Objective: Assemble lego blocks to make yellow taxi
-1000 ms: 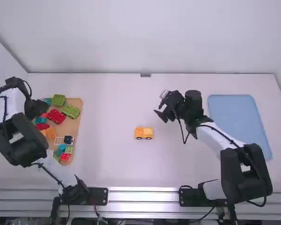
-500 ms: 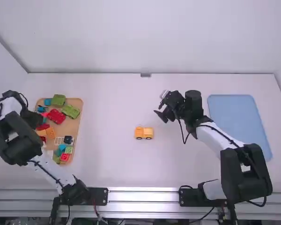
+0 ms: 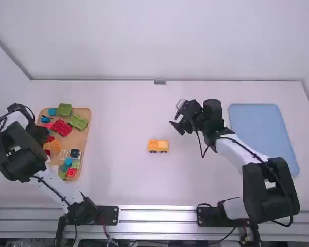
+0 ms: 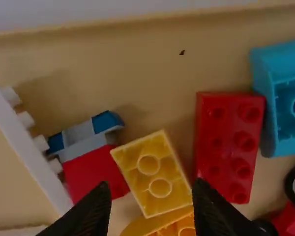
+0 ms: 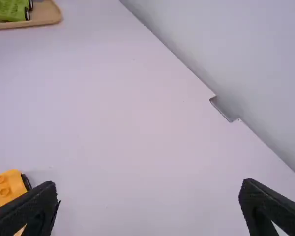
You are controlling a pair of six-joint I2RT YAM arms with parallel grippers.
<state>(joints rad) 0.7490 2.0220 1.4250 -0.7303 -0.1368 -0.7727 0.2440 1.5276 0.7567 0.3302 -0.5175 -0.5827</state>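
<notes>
The left gripper (image 3: 40, 134) is held released over the tan tray (image 3: 81, 139), its two fingers parted, one yellow block (image 4: 155, 178) being framed between and beyond their tips. Near that, one long red block (image 4: 229, 142) is seen, one turquoise block (image 4: 263, 93) set against it. On the table, one yellow vehicle (image 3: 158, 146) is placed between the tan tray and the right gripper (image 3: 176, 119), whose two fingers are spread. One blue tray (image 3: 262, 136) is laid farther right.

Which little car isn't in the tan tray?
The yellow car: it's out on the white table, while the red car and green car are in the tray.
</notes>
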